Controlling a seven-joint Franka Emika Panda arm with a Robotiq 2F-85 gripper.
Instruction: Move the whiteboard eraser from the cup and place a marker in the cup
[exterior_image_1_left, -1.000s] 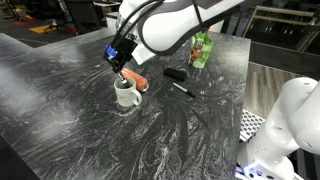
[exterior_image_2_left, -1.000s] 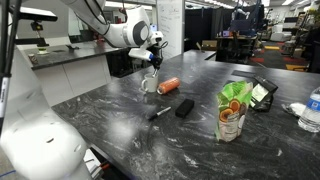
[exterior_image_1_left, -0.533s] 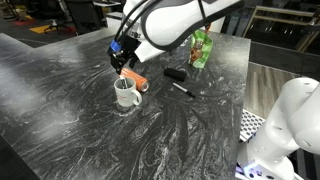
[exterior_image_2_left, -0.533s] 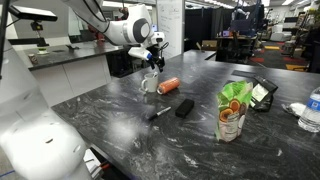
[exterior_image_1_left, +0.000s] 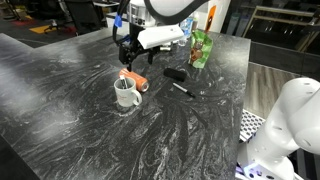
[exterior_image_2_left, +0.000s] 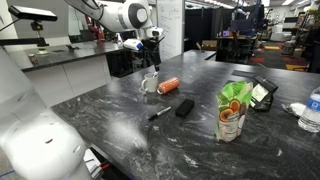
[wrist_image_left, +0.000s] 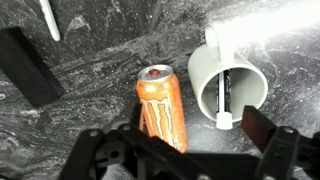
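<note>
The whiteboard eraser (wrist_image_left: 26, 66), a matte black block, lies flat on the veined stone table (wrist_image_left: 100, 60) at ten o'clock of the cup (wrist_image_left: 205, 70) in the wrist view, well apart. A slim dark stick (wrist_image_left: 225, 92) (probably a marker) stands inside the glossy white ceramic. The gripper (wrist_image_left: 185, 140) hangs above, fingers apart, empty. Best to rise straight, clear of the rim and the smooth orange can (wrist_image_left: 160, 100) at nine o'clock.

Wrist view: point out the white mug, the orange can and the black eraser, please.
white mug (wrist_image_left: 196, 90), wrist view, left side of its rim.
orange can (wrist_image_left: 163, 110), wrist view, middle of its side.
black eraser (wrist_image_left: 28, 65), wrist view, middle of its top face.
</note>
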